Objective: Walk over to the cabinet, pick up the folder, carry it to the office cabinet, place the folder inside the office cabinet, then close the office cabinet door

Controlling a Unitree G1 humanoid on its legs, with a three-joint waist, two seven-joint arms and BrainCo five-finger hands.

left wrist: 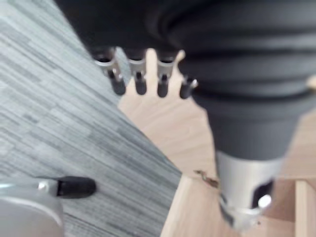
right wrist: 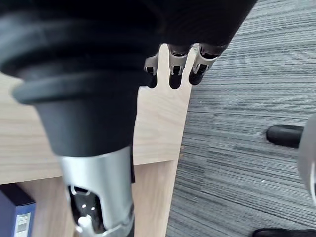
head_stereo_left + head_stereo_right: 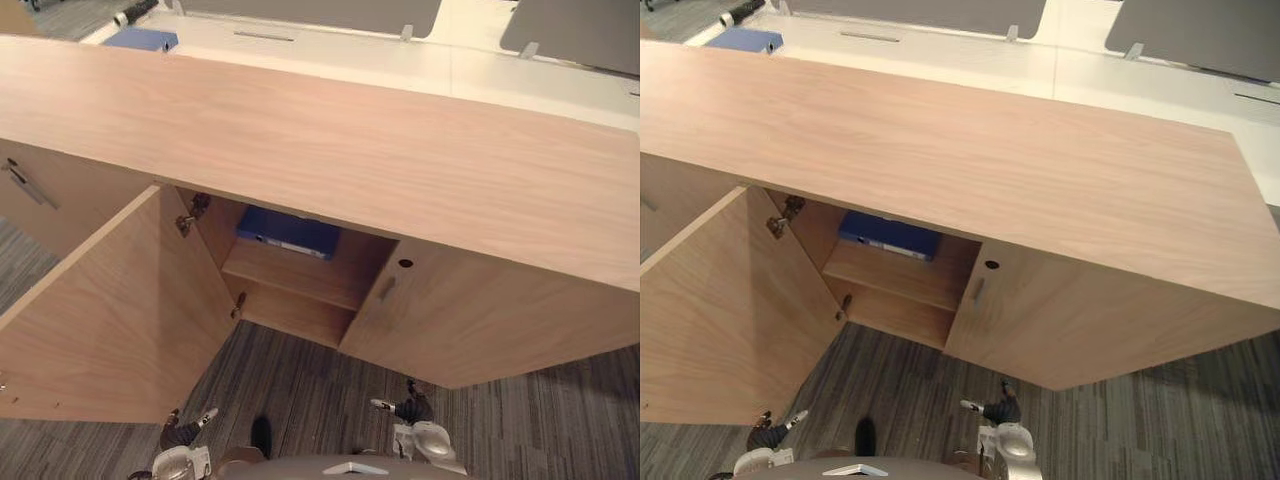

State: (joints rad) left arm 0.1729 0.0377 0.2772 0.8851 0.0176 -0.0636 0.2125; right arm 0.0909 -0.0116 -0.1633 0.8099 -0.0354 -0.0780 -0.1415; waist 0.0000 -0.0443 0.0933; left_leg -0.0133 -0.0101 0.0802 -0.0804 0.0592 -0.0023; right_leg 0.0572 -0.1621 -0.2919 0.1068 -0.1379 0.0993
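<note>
Left eye view: folder [image 3: 288,232] is laid flat on the upper shelf [image 3: 300,275] inside the office cabinet [image 3: 350,150], long axis across the opening; the open door [image 3: 110,320] is swung out leftward, nearer the left hand [image 3: 180,435] than the right hand [image 3: 412,408]. Left wrist view: fingers [image 1: 140,83] are held straight, empty. Right wrist view: fingers [image 2: 175,74] likewise relaxed, empty.

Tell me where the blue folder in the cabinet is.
In both eye views the blue folder lies on the upper shelf under the cabinet top, between the open left door and the shut right door.
</note>
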